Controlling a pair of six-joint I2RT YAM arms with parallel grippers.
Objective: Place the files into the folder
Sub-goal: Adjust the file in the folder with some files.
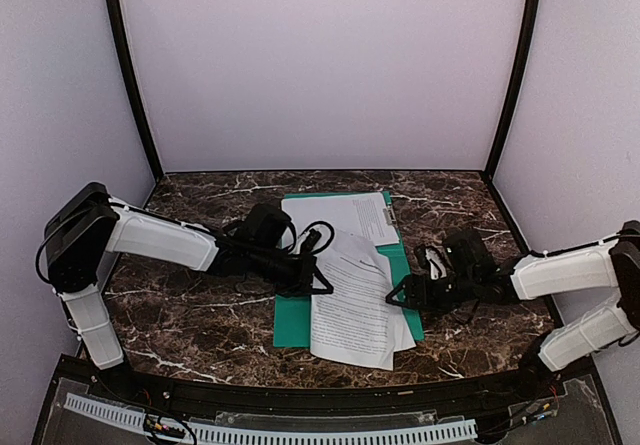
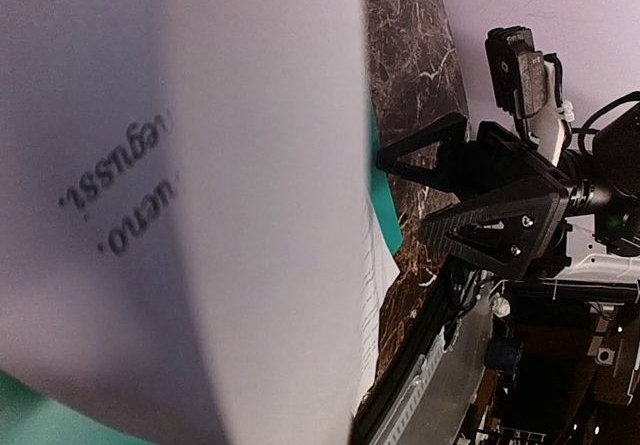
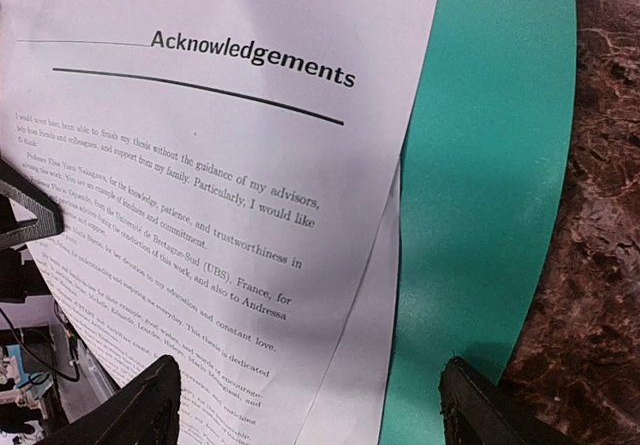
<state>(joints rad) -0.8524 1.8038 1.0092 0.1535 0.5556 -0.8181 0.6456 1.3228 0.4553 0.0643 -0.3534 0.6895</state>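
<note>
The teal-green folder (image 1: 290, 323) lies flat in the middle of the table. One white sheet (image 1: 335, 215) lies on it, squared to it. A second sheet (image 1: 355, 310), headed "Acknowledgements" (image 3: 220, 185), lies skewed on top, and its near corner overhangs the folder. My left gripper (image 1: 318, 281) is at this sheet's left edge. The sheet (image 2: 200, 215) curls up close over the left wrist camera and hides my fingers. My right gripper (image 1: 402, 295) is open just above the sheets' right edge and the folder's bare strip (image 3: 480, 215). It also shows in the left wrist view (image 2: 408, 195).
The table is dark brown marble (image 1: 190, 315). A black rail (image 1: 300, 390) runs along its near edge. White walls with black corner posts (image 1: 130, 75) close in the back and sides. The lower sheet's edge (image 3: 375, 365) peeks out under the top one.
</note>
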